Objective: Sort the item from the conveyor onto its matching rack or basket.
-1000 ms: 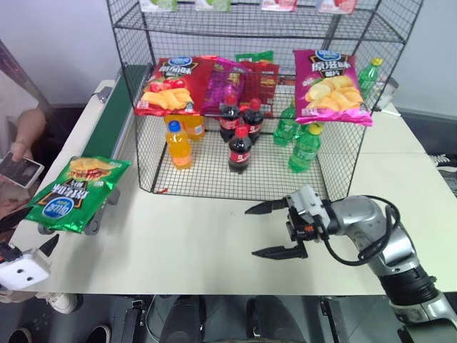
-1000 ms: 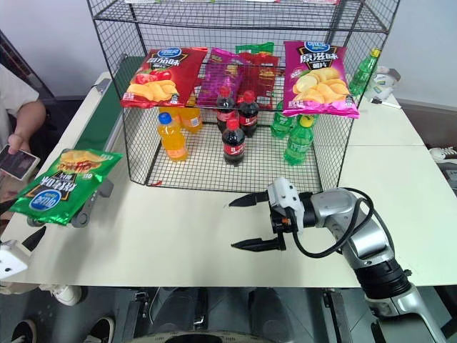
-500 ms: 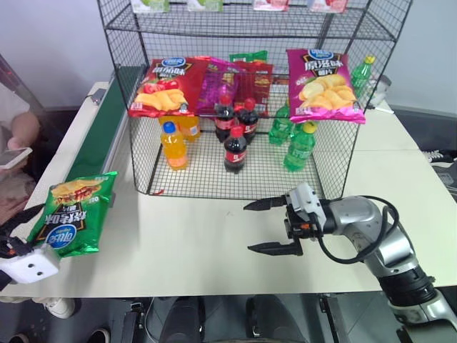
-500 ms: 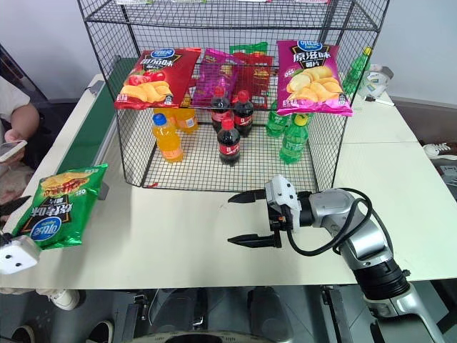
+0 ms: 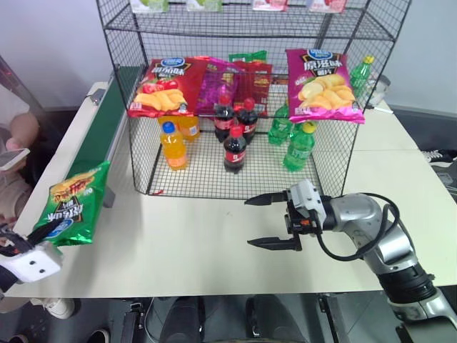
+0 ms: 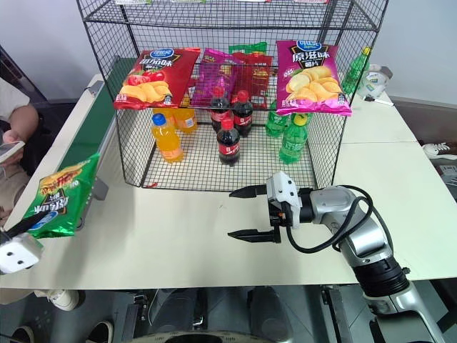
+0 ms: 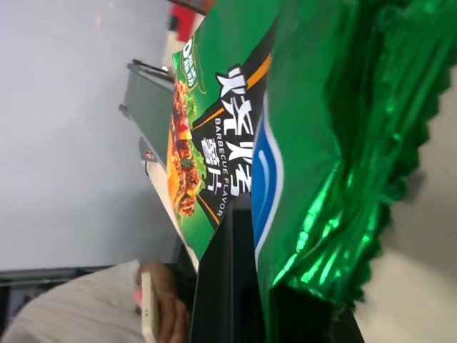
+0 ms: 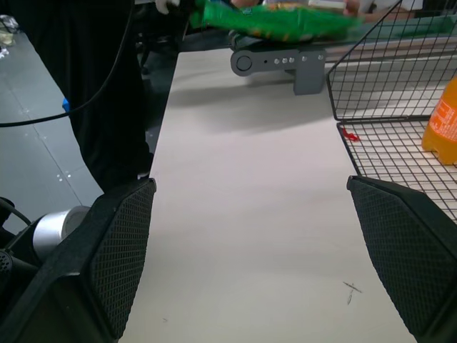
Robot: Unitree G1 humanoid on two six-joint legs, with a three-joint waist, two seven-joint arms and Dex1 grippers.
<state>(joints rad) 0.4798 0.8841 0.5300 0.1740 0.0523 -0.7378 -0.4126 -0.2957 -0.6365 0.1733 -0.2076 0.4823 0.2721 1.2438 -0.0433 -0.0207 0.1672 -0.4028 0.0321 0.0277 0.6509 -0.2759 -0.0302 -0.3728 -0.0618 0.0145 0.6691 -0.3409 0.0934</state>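
A black wire rack (image 5: 143,153) of bottles and crisp bags fills the upper centre, the wide-open right gripper (image 5: 273,221) hangs below it, and at lower left the left gripper (image 5: 44,232) pinches the green crisp bag (image 5: 74,204).

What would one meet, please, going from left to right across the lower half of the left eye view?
Left gripper → green crisp bag → bare table → right gripper.
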